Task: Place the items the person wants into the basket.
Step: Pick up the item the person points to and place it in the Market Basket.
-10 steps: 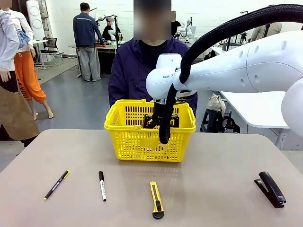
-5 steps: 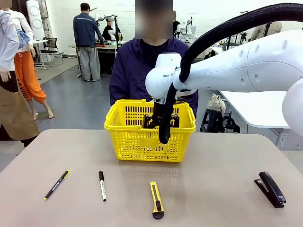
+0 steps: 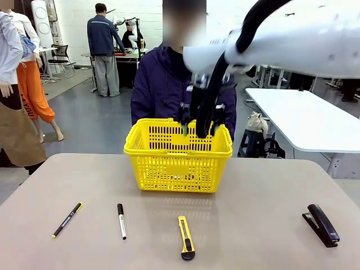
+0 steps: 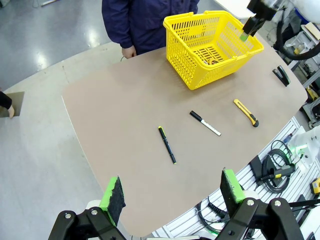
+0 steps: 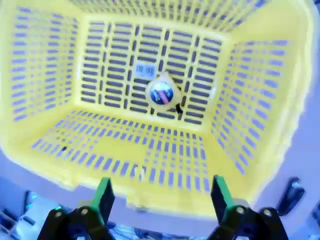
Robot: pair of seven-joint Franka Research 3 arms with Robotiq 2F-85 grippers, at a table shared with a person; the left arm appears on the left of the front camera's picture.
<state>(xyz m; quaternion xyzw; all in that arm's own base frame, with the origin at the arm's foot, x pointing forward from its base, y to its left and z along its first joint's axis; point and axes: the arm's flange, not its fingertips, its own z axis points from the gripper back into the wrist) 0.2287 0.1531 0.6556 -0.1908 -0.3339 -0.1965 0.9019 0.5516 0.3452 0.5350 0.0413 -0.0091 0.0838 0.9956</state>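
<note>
Grey glossy floor mid-left, white wall up top, black chair upper left, white table right. Bright, even light.

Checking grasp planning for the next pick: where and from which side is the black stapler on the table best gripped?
Probably across the narrow body of the black stapler near mid-length, coming straight down from above. It lies flat on the tan table, long and slim, angled far-left to near-right, so the grasp should turn to straddle its long sides.
</note>
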